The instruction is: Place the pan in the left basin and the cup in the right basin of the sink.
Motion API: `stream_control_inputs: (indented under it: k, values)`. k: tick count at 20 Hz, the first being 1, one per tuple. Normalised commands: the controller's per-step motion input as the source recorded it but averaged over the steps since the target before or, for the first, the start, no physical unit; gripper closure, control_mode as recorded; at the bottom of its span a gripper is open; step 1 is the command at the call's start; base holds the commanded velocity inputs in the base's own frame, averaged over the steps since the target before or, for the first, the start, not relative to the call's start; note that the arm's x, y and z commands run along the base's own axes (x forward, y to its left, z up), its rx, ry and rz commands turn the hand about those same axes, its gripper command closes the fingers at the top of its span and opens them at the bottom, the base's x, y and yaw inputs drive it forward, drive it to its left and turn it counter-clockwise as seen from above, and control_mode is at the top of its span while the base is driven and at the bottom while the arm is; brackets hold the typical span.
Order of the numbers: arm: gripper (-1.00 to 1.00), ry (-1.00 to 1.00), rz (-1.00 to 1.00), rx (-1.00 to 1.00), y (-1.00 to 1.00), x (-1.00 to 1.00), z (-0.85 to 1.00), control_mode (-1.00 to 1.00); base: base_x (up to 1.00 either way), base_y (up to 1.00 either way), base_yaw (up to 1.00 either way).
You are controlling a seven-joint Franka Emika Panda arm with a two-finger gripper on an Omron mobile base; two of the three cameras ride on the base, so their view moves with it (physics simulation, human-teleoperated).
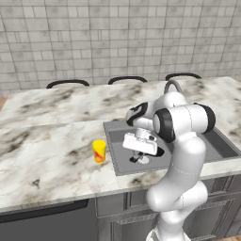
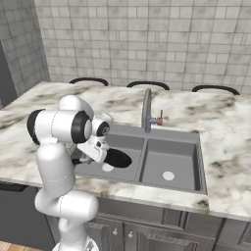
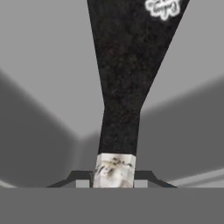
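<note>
My gripper [image 3: 113, 177] is shut on the pale grey tip of the pan's handle; the black handle [image 3: 120, 87] runs up and away from the fingers. The black pan [image 2: 117, 158] hangs just above the floor of the left basin [image 2: 125, 143], near its pale drain [image 2: 108, 167]. From the other side, the gripper [image 1: 137, 156] points down into that basin with the pan [image 1: 160, 151] partly hidden behind the hand. The yellow cup [image 1: 99, 151], red-orange mark on its side, stands upright on the counter left of the sink [image 1: 113, 155]. The right basin [image 2: 171, 159] holds nothing.
A tall curved faucet [image 2: 146, 110] rises behind the divider, with a small red-handled fitting [image 2: 160, 117] beside it. Marble counter [image 1: 47, 155] surrounds the sink. Three dark chair backs [image 1: 127, 79] line the far counter edge before a tiled wall.
</note>
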Motion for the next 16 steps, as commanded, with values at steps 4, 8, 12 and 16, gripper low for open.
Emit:
stream_control_inputs:
  k: [4, 8, 12, 16]
  values:
    - [1.0, 0.0, 0.0, 0.0, 0.0, 0.0, -0.17, -1.0, 0.0, 0.0, 0.0]
    - [1.0, 0.0, 0.0, 0.0, 0.0, 0.0, -0.18, -1.0, 0.0, 0.0, 0.0]
    - [1.0, 0.0, 0.0, 0.0, 0.0, 0.0, -0.16, -1.0, 0.0, 0.0, 0.0]
    - [1.0, 0.0, 0.0, 0.0, 0.0, 0.0, -0.13, -1.0, 0.0, 0.0, 0.0]
